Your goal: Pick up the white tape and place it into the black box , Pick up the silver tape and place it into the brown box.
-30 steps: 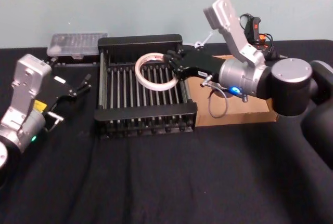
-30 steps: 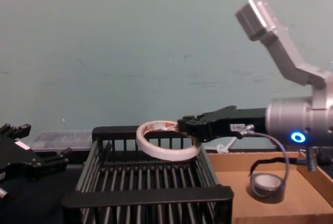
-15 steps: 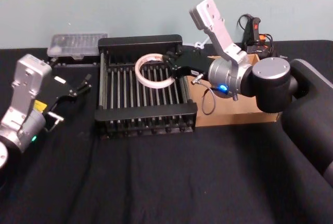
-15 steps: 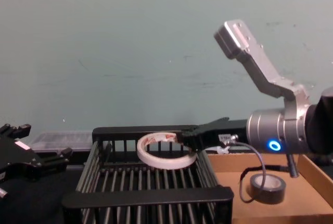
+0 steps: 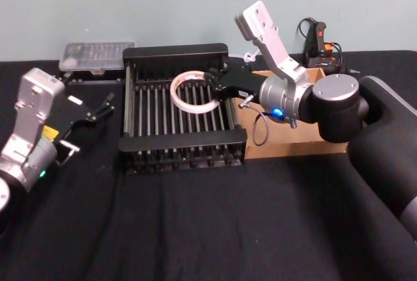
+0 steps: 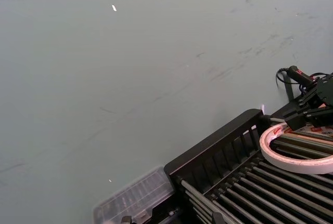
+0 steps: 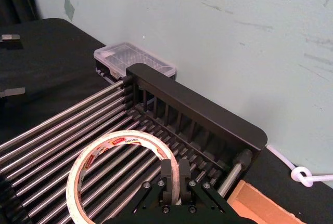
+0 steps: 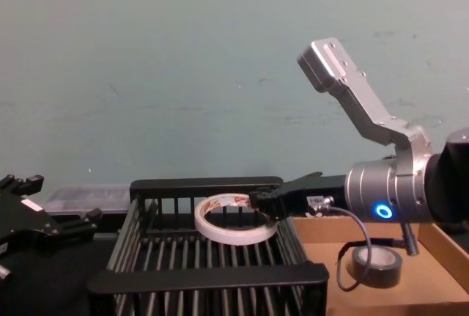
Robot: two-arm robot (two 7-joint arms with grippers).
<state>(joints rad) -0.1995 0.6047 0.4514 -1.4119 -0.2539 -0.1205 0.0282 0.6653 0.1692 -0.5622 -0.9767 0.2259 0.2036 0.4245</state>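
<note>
The right tool (image 5: 213,89) reaches out level from its silver wrist, fingers pinched together on the rim of the white tape (image 5: 193,93). The left tool (image 5: 104,106) rests off to the side, fingers spread.

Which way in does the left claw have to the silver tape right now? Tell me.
Probably none. The left claw sits left of the black box, while the silver tape lies in the brown box beyond it, with the right claw holding the white tape between.

arms: silver-grey, black shells | right wrist: blue ring light, looped grey cable | end effectors: black
</note>
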